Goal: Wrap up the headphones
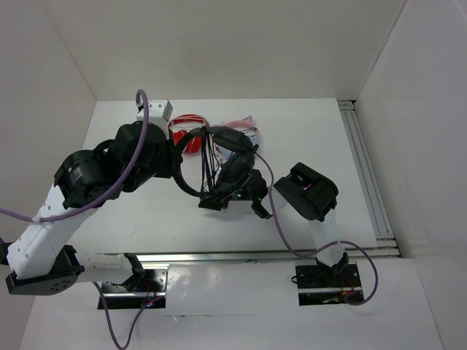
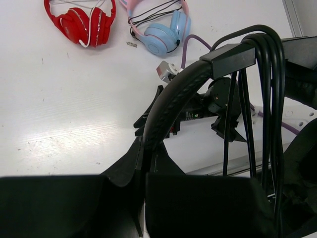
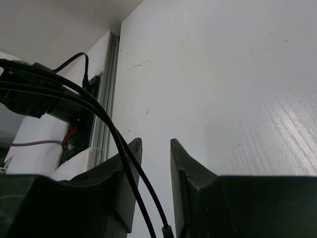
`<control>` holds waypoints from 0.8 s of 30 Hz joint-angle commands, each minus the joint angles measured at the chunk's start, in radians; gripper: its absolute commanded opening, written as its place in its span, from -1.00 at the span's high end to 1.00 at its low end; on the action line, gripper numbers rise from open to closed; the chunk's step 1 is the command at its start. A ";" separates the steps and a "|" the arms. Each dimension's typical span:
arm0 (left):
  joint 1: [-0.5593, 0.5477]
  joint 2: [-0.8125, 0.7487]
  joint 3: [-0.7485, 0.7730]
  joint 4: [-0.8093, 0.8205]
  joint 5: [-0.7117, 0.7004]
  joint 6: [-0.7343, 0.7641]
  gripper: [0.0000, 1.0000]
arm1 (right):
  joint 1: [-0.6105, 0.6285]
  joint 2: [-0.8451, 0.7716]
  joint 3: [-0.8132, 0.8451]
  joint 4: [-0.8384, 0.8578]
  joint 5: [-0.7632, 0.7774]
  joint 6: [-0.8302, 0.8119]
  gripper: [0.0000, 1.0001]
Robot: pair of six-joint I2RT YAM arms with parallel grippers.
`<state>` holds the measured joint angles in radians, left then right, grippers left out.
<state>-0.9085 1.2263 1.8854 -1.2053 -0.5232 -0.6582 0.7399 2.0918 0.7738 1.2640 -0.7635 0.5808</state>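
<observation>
With the left gripper (image 2: 148, 151) clamped on the band of the black padded over-ear headphones (image 2: 173, 94) above the white table (image 2: 59, 109), the right gripper (image 3: 153, 146), parted around their thin black cable (image 3: 115, 135), should pinch it and wind tautly.

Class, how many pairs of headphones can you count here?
3: a black pair gripped by the left hand, a red pair lying further back, a blue pair beside it.

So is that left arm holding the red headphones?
No, the red headphones lie loose on the table, while the left gripper is clamped on the band of the black headphones.
</observation>
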 commanded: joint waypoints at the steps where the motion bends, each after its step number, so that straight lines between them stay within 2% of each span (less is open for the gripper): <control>1: 0.005 -0.011 0.026 0.066 -0.037 -0.004 1.00 | 0.000 0.013 -0.013 0.034 0.003 -0.024 0.27; 7: 0.016 -0.011 0.035 0.047 -0.057 0.006 1.00 | 0.000 0.022 -0.024 0.003 0.013 -0.045 0.20; 11: 0.053 -0.011 0.035 0.047 -0.038 0.019 1.00 | 0.000 0.013 -0.033 -0.014 0.013 -0.058 0.46; 13: 0.053 -0.011 0.035 0.047 -0.038 0.019 1.00 | 0.000 0.013 -0.033 -0.025 0.013 -0.058 0.70; 17: 0.072 -0.021 0.026 0.047 -0.049 0.019 1.00 | 0.000 0.013 -0.033 -0.037 0.033 -0.067 0.98; 21: 0.121 -0.021 0.017 0.038 -0.089 -0.026 1.00 | 0.024 -0.032 -0.063 -0.061 0.112 -0.067 1.00; 24: 0.184 -0.021 -0.003 0.029 -0.138 -0.078 1.00 | 0.076 -0.111 -0.108 -0.120 0.232 -0.078 1.00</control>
<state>-0.7723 1.2263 1.8816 -1.2331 -0.5781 -0.6586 0.7643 2.0819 0.7052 1.1908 -0.6453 0.5327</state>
